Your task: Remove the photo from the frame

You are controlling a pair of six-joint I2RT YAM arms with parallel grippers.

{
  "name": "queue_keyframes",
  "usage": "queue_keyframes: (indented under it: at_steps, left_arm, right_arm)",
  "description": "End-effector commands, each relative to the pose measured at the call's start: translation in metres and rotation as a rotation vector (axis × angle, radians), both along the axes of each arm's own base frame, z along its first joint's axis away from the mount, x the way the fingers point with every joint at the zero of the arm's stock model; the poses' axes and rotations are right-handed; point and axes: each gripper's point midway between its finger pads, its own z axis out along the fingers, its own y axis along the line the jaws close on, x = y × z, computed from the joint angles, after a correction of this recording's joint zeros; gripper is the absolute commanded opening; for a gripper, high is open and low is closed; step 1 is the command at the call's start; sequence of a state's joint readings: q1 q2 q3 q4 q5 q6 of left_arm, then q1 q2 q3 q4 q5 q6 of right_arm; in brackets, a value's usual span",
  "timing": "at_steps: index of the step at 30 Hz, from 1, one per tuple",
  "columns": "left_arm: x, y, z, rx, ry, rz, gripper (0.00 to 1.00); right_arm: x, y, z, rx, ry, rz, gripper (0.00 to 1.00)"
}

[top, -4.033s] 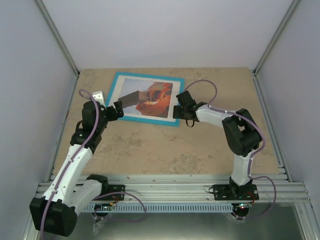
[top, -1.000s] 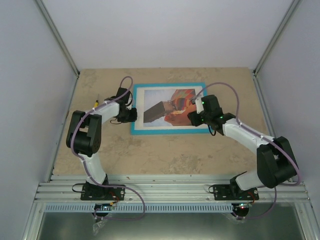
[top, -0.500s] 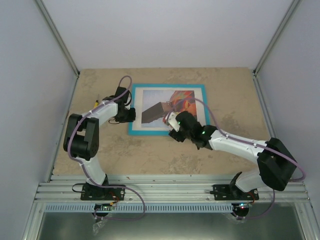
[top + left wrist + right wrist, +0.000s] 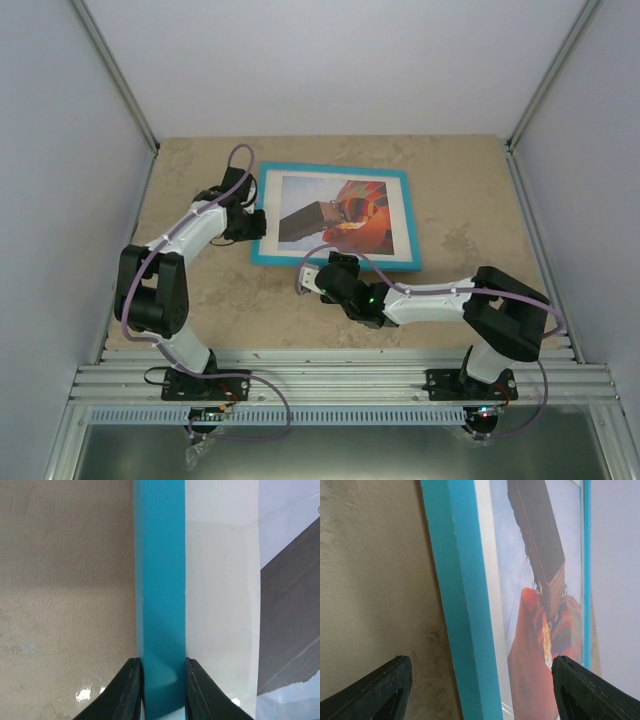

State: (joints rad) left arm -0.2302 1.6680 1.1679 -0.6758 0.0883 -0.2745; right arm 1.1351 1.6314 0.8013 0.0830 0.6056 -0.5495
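Frame (image 4: pixel 160 580) is laid flat on table (image 4: pixel 260 310), toward far middle. Photo (image 4: pixel 345 212) is seen inside frame, balloon side up. Left border of frame is pinched by left gripper (image 4: pixel 160 692), fingers set narrow on both sides of it. Right gripper (image 4: pixel 480 672) is spread wide, placed low just beside near border of frame, nothing gripped.

The white-and-black left arm (image 4: pixel 190 232) stands folded at the elbow, reaching forward with the black-fingered left gripper (image 4: pixel 162 665) pinched on a bar of the thin turquoise frame (image 4: pixel 160 580), while the white-and-black right arm (image 4: pixel 440 295) lies low, stretched leftward, right gripper (image 4: pixel 311 280) spread wide.
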Motion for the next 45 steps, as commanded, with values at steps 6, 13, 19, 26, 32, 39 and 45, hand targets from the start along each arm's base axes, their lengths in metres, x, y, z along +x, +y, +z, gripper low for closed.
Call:
queue_keyframes:
  at_steps: [6, 13, 19, 26, 32, 39, 45]
  left_arm:
    - [0.010, -0.014, 0.061, -0.107, -0.145, 0.001, 0.00]
    - [0.000, -0.014, 0.067, -0.122, -0.149, -0.004, 0.00]
    - [-0.007, -0.012, 0.077, -0.133, -0.181, 0.003, 0.01]
    - [-0.015, -0.009, 0.092, -0.164, -0.242, 0.040, 0.08]
    - [-0.023, 0.013, 0.114, -0.164, -0.331, 0.138, 0.22]
    - [-0.039, 0.041, 0.182, -0.223, -0.537, 0.260, 0.64]
    - [-0.063, 0.056, 0.243, -0.266, -0.722, 0.326, 0.95]
  right_arm:
    - [0.027, 0.004, 0.007, -0.093, -0.306, -0.056, 0.75]
    - [0.038, 0.009, 0.011, -0.103, -0.420, -0.087, 0.69]
    - [0.041, 0.011, 0.023, -0.080, -0.519, -0.092, 0.53]
    - [0.041, 0.011, 0.056, -0.034, -0.567, -0.104, 0.14]
    - [0.040, 0.006, 0.085, -0.012, -0.613, -0.110, 0.00]
    - [0.037, 0.002, 0.130, 0.062, -0.649, -0.129, 0.00]
    - [0.033, -0.007, 0.176, 0.181, -0.642, -0.161, 0.00]
